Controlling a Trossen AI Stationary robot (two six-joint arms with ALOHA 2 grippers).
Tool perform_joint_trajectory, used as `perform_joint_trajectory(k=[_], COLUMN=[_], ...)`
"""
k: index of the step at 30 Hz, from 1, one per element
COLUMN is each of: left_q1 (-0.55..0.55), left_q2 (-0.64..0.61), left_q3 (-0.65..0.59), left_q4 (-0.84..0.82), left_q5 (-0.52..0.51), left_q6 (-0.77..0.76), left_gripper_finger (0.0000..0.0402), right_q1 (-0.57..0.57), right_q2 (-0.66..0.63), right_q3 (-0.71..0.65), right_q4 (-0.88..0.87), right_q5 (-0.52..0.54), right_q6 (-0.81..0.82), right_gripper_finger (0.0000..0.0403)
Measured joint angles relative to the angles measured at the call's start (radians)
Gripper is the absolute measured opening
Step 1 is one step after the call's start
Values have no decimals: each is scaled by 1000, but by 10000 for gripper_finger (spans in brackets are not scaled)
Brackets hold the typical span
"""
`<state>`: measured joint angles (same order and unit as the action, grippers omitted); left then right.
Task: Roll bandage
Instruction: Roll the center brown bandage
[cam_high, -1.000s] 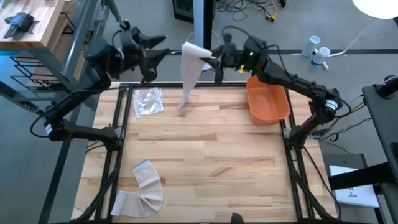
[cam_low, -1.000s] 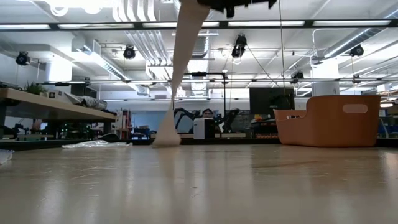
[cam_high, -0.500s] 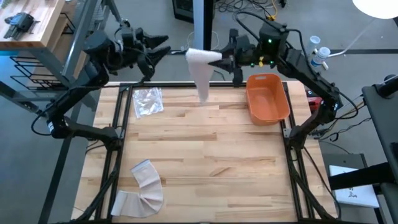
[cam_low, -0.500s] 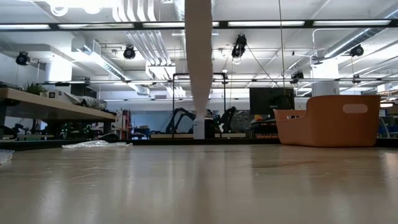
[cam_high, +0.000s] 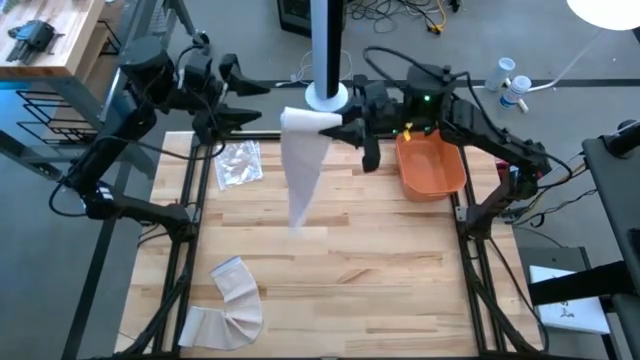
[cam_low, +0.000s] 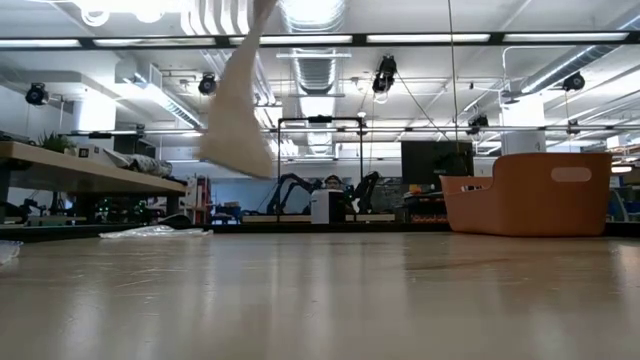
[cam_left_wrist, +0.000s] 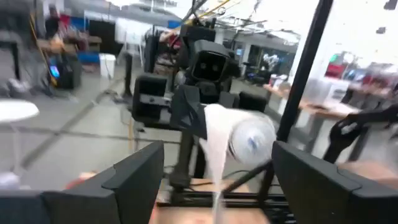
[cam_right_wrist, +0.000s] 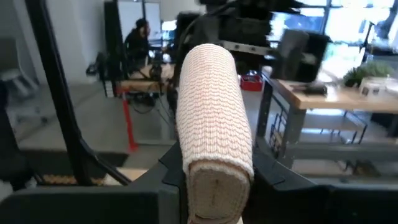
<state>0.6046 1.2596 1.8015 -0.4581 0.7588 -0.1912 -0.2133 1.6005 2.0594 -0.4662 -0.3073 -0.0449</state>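
Bandage (cam_high: 303, 160) roll clamped in right claw (cam_high: 335, 128) above the worktop's (cam_high: 340, 260) far edge; tail now swung leftward, off the wood; left claw (cam_high: 245, 102) gapes empty.

2 bandages (cam_high: 300, 160) (cam_high: 228, 305); 1 orange bin (cam_high: 432, 166); 1 plastic bag (cam_high: 238, 162).

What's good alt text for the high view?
Seen from above, the right gripper holds a bandage roll above the far edge of a wooden table, its loose tail hanging down. The left gripper faces it, fingers open. An orange bin sits far right, a plastic bag far left, another bandage near left.
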Motion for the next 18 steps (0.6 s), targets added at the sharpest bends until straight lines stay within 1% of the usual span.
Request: perform_joint_trajectory(k=[4, 9, 13, 15, 18], left_q1=[-23, -45, -53, -53, -54], left_q2=[36, 91, 125, 130, 130], left_q3=[-2, -3, -3, -3, -3], left_q4=[3, 50, 81, 89, 91], left_q5=[7, 12, 11, 20, 25], left_q6=[-97, -180, -212, -215, -215], left_gripper_finger=[294, 307, 315, 316, 314], right_q1=[4, -8, -23, -31, -37], right_q2=[0, -4, -5, -8, -8], right_q3=[-2, -2, -2, -2, -2], right_q4=[-29, -74, -96, -107, -138], right_q5=[-7, -7, -3, 28, 110], right_q6=[-135, -160, -204, -219, -272], right_gripper_finger=[82, 82, 82, 82, 82])
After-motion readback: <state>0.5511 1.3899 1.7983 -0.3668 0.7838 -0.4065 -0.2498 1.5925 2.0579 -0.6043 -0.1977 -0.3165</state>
